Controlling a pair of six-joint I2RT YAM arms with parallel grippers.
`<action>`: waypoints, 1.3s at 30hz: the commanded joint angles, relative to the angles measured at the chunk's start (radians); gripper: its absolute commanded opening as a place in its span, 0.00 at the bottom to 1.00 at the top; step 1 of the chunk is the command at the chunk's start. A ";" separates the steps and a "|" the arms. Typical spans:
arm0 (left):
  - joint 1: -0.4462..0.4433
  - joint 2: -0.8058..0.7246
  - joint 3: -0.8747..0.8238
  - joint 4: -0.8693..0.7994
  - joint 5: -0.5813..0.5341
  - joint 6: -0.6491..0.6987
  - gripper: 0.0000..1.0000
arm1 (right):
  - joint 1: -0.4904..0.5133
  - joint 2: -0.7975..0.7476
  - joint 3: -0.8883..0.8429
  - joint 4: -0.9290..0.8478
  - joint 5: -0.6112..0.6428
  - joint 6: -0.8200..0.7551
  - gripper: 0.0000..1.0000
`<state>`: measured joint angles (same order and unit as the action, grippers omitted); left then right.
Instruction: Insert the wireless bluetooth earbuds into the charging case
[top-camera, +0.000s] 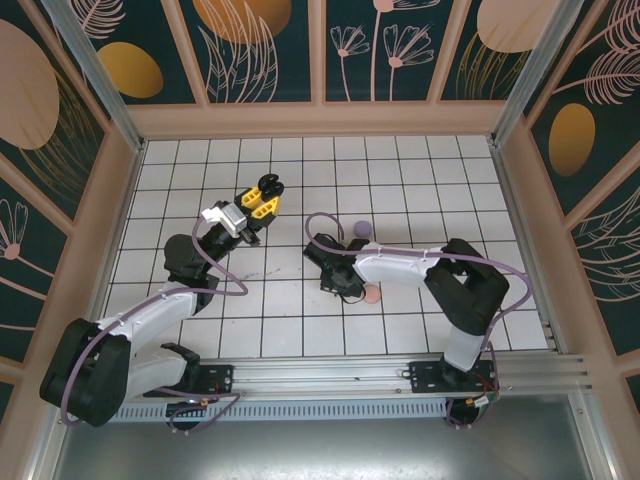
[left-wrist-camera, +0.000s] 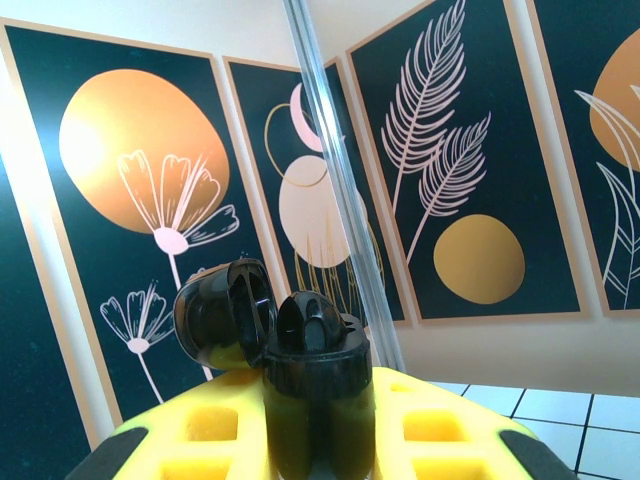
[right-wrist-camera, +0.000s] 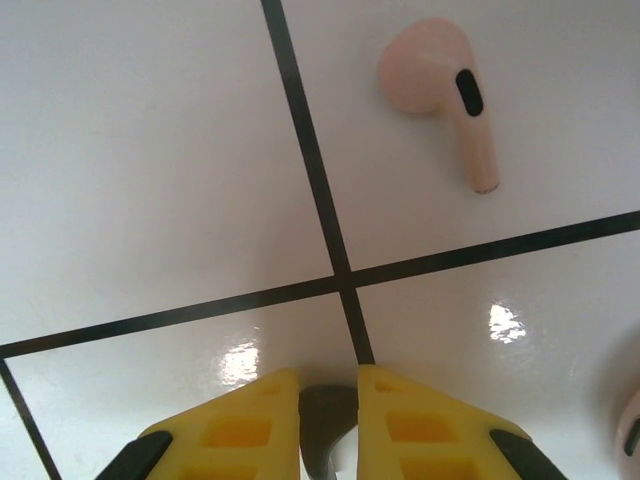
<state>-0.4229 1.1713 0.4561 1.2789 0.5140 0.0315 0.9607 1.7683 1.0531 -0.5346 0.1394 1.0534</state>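
Top external view: a white tiled surface (top-camera: 440, 170) with black grid lines, walled by leaf-patterned panels (top-camera: 265, 50). Left tool (top-camera: 264, 194), yellow-fingered, sits at ten o'clock from the centre, clamped on a glossy black plastic charging case (left-wrist-camera: 315, 365). In the left wrist view the case stands upright between the fingers, its hinged lid (left-wrist-camera: 225, 312) flipped open toward nine o'clock.

Right tool (top-camera: 347, 287) points down near the centre, with a small lavender rounded object (top-camera: 358, 229) at twelve o'clock and a small pinkish rounded object (top-camera: 372, 294) just beside it at four o'clock.

In the right wrist view this tool (right-wrist-camera: 328, 385) is closed to a narrow gap that a small dark grey piece (right-wrist-camera: 325, 415) fills, its shape too blurred to tell. A pinkish-tan stemmed plastic earbud (right-wrist-camera: 440, 90) lies on the tile at one o'clock, apart from the tool, stem toward five o'clock.
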 joint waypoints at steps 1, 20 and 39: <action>-0.005 -0.012 0.006 0.021 -0.005 -0.015 0.00 | 0.012 -0.075 0.014 0.014 0.046 -0.019 0.17; -0.005 -0.017 0.074 -0.102 0.038 0.023 0.00 | -0.089 -0.359 0.265 0.172 0.147 -0.387 0.18; -0.009 0.057 0.182 -0.165 0.144 0.030 0.00 | -0.113 -0.415 0.414 0.463 -0.051 -0.708 0.19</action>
<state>-0.4248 1.2186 0.6060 1.0985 0.6289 0.0666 0.8452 1.3788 1.4681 -0.1654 0.1505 0.4004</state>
